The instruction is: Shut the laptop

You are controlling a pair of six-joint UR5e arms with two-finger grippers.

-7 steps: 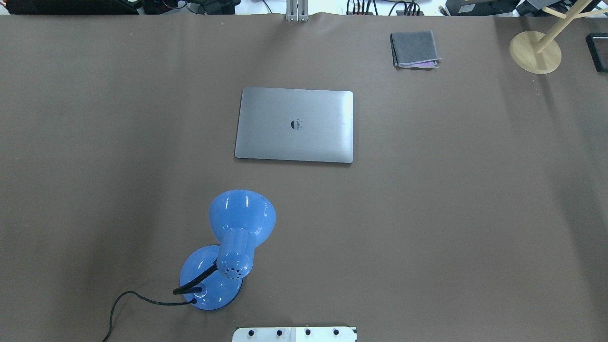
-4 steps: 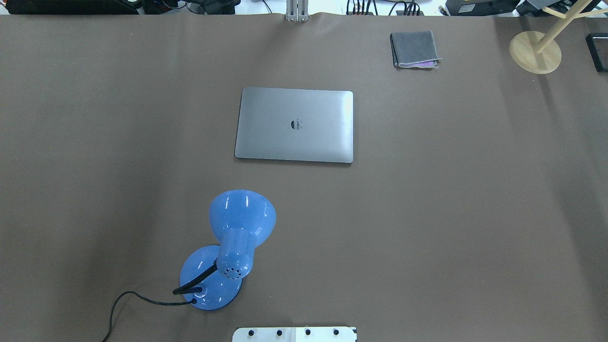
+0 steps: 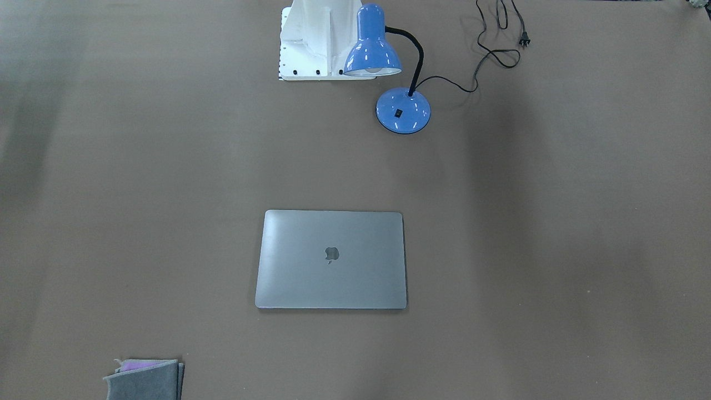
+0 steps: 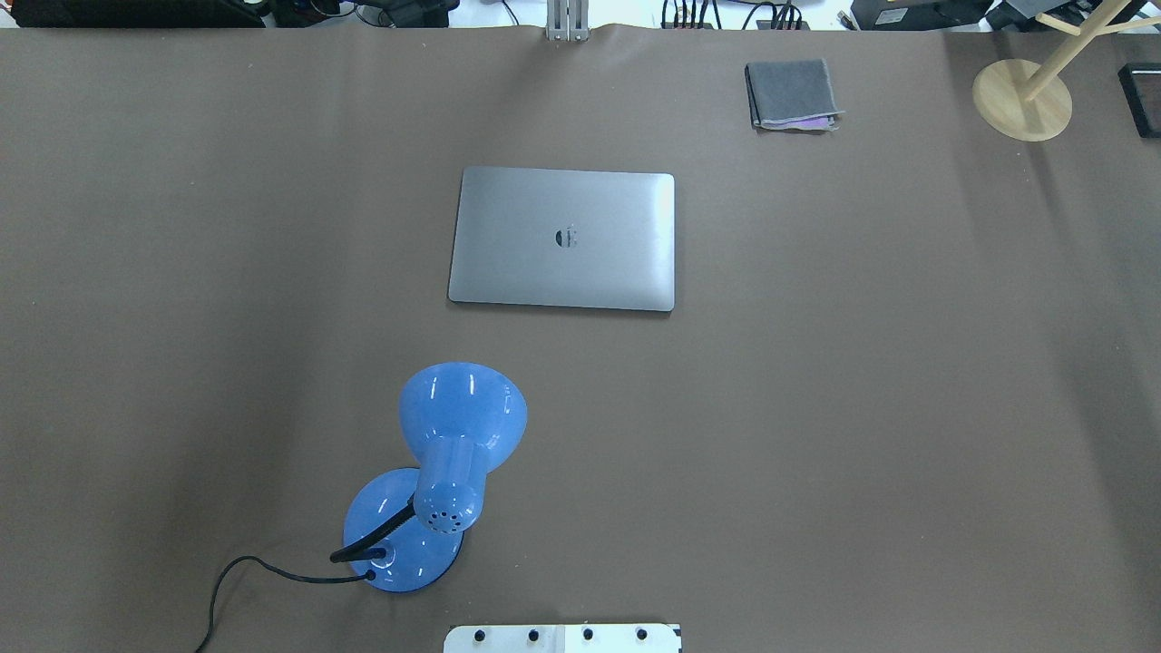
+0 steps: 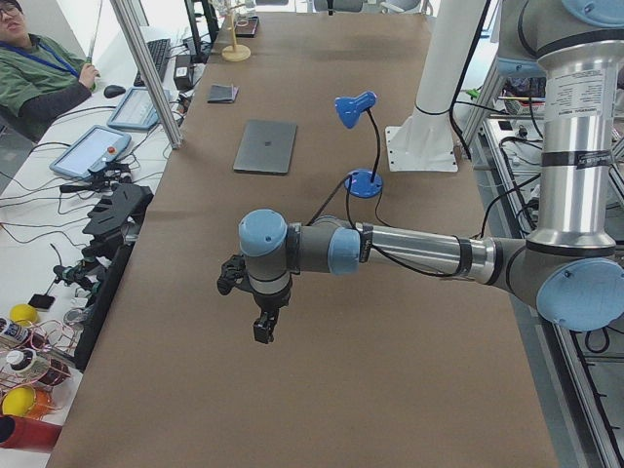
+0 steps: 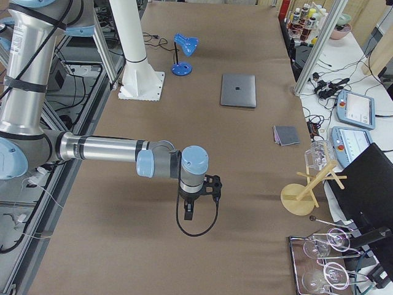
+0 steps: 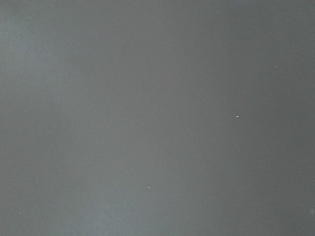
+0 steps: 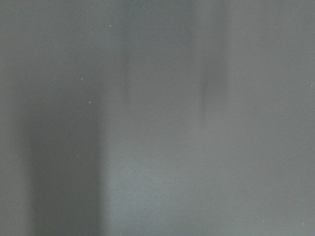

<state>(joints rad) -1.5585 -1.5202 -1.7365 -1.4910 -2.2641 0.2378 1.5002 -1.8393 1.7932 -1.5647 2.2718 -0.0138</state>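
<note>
The space-grey laptop (image 4: 562,238) lies flat on the brown table with its lid down, the dark apple logo facing up. It also shows in the front-facing view (image 3: 331,259), the left view (image 5: 266,146) and the right view (image 6: 238,90). My left gripper (image 5: 263,330) hangs above bare table far from the laptop, near the table's left end. My right gripper (image 6: 188,211) hangs above bare table near the right end. Both show only in side views, so I cannot tell whether they are open or shut. Both wrist views show only plain table surface.
A blue desk lamp (image 4: 435,472) with a black cord stands between the robot base (image 4: 562,638) and the laptop. A folded grey cloth (image 4: 791,93) lies at the far right. A wooden stand (image 4: 1023,98) is at the far right corner. An operator (image 5: 34,78) sits beyond the table's far side.
</note>
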